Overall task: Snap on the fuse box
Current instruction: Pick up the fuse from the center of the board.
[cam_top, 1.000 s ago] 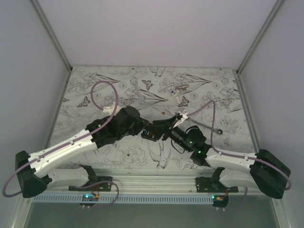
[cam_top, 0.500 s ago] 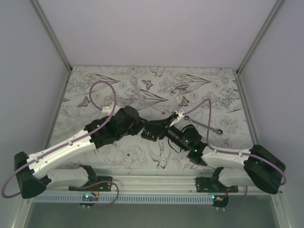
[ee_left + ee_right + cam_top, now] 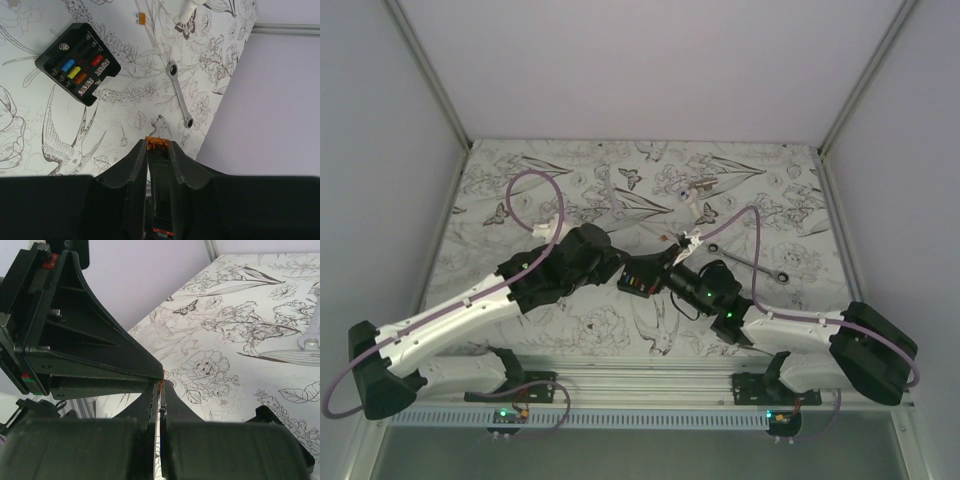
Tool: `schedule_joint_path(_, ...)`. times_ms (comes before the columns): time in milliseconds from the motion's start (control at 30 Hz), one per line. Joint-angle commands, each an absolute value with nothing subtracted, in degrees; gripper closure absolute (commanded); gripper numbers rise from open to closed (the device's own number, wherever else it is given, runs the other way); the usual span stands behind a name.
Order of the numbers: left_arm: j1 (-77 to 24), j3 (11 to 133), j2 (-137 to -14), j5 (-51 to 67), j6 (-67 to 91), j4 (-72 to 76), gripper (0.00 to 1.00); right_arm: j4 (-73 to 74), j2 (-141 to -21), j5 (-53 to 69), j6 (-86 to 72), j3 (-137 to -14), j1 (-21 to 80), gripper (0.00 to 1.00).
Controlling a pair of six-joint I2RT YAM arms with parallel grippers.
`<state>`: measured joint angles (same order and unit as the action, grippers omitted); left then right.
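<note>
Right tool (image 3: 160,387) closer; black fuse box (image 3: 78,63)

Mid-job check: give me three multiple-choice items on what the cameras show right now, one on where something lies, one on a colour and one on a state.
1. In the left wrist view, where is the wrench relative to the fuse box?
A. On top of it
B. To its right, apart from it
C. Underneath it

2. What colour is the fuse pinched in the left gripper?
A. Green
B. White
C. Orange

3. How is the fuse box right now?
A. Lying on the table with its fuses exposed
B. Closed under a lid
C. Lifted clear of the table

Answers:
1 B: bare patterned table shows between the box and the wrench.
2 C: an orange tab sticks out between the fingertips.
3 A: the box rests flat on the table, and its blue, yellow, orange and red fuses are in plain view.
</note>
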<state>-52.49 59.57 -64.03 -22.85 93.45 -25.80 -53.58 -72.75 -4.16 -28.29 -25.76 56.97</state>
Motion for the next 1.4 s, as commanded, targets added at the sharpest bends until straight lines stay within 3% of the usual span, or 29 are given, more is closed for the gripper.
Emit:
schedule_joint_path(0,-52.29,58.82,-62.06,-23.16,88.63,-26.29,0.77,-51.49,-71.46,-0.41,-27.63,-28.12,55.29,1.00)
schedule_joint_path(67,-51.56,59.18,-61.25,-23.16,82.09,-26.27,0.67,-49.94,-70.45,2.69,-27.93,-28.12,53.67,1.00)
schedule_joint_path(300,-46.36,60.53,-58.18,-14.63,49.65,-23.35,0.58,-44.81,-67.04,20.77,-30.40,-28.91,44.58,1.00)
schedule_joint_path(433,-44.39,59.73,-56.56,-6.50,35.39,-19.95,0.49,-41.21,-65.35,29.44,-29.79,-30.40,40.78,1.00)
schedule_joint_path(700,-43.86,57.02,-55.76,11.80,21.02,-10.12,0.45,-37.45,-64.55,43.80,-29.83,-34.00,37.47,1.00)
schedule_joint_path(867,-43.86,55.47,-55.25,17.44,16.77,-6.51,0.49,-37.06,-64.66,49.92,-30.52,-35.67,36.70,1.00)
schedule_joint_path(1167,-43.86,53.53,-54.54,23.39,13.09,-4.79,0.76,-38.65,-64.13,54.85,-32.63,-36.40,35.62,1.00)
schedule_joint_path(1367,-43.86,53.16,-55.25,25.66,12.29,-4.39,0.82,-39.51,-64.19,55.84,-33.56,-36.47,35.54,1.00)
